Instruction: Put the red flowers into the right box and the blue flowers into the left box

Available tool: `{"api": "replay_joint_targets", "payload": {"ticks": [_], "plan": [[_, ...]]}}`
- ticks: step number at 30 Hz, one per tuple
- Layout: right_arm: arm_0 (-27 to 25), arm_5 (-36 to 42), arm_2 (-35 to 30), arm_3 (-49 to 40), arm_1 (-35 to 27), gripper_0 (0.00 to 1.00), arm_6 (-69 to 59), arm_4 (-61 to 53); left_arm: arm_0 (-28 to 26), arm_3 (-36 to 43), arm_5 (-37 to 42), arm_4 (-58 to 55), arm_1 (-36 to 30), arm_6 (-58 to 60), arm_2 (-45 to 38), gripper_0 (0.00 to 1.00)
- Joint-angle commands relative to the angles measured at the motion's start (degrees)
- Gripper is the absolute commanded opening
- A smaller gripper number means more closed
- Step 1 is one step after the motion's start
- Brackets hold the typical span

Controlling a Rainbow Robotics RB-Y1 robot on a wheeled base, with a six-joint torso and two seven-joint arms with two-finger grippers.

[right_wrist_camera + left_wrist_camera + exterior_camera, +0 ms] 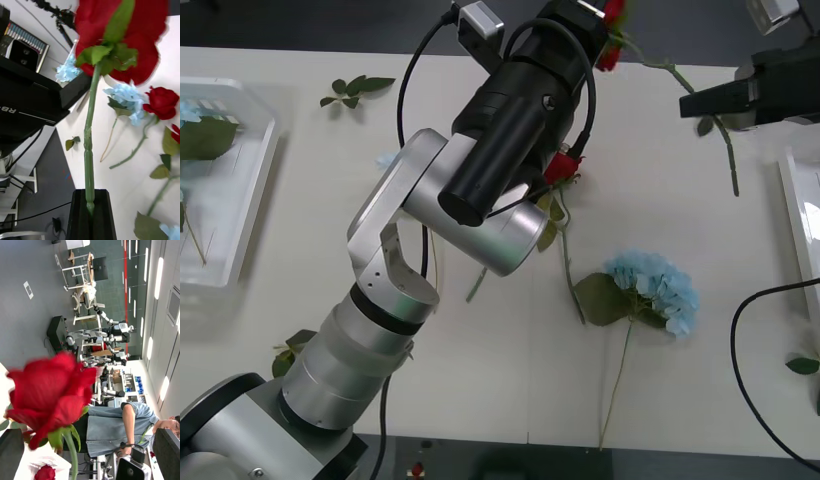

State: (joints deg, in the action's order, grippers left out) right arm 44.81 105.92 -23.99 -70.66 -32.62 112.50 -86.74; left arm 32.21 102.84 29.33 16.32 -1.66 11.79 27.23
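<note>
1. Right gripper (pixel 688 104), black two-finger, is clamped narrow on the thin green stem of one artificial red rose (pixel 120 41). It hangs above the table's far right part, inboard of the right box.
2. That held rose lies across the far edge of the white table (pixel 510 400): bloom near the left gripper, stem tail trailing down past the right gripper tip.
3. Left gripper (pixel 88 431) is up at the far edge, centre. Its fingers (pixel 10 452) are spread wide and grip nothing, with the held bloom close in front of its camera.
4. Right box (pixel 798 225), a shallow white plastic tray, sits at the table's right edge, partly cut off.
5. Left box (pixel 240 215), a shallow white translucent bin, sits at the left edge with a pale-blue hydrangea head (pixel 188 110) inside.
6. Second red rose (pixel 560 166) lies mid-table, bloom tucked against the left forearm.
7. Loose pale-blue hydrangea (pixel 658 288) lies right of centre, stem pointing at the near edge.
8. Open room: bare tabletop between that hydrangea and the right box, and between the left box and the left arm.
9. Green leaf sprigs (pixel 356 88) lie near the far edge.
</note>
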Motion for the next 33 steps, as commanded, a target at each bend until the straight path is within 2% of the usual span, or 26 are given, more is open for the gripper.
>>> {"api": "replay_joint_targets", "payload": {"ticks": [1, 10, 13, 20, 29, 33], "plan": [[1.7, 0.9, -1.5, -1.6, -5.6, 0.00, -1.6, 2.1, 1.5, 2.8, -0.3, -0.2, -1.9, 0.3, -2.1, 1.00], [-1.7, -2.2, -2.2, -1.7, -13.3, 0.00, -2.2, 6.7, 0.1, 8.0, -0.3, -5.1, -9.8, -0.7, -3.1, 1.00], [-4.0, -5.5, -2.5, -1.6, -17.0, 0.00, -2.4, 10.3, -3.7, 10.8, -0.3, -6.1, -13.5, -5.5, -3.5, 1.00], [-7.1, -10.9, -4.1, -1.6, -21.2, 0.00, -2.6, 20.0, -12.3, 15.8, -0.3, -18.6, -18.1, -26.4, -5.6, 1.00], [-12.2, -17.1, -4.3, -1.6, -25.0, 0.00, -3.8, 30.7, -22.2, 17.3, -0.2, -31.1, -22.9, -55.5, -8.5, 1.00], [-15.0, -20.3, -5.4, -1.6, -25.0, 0.00, -4.4, 36.0, -24.2, 17.4, 5.9, -35.9, -24.0, -69.2, -11.3, 1.00]]}}
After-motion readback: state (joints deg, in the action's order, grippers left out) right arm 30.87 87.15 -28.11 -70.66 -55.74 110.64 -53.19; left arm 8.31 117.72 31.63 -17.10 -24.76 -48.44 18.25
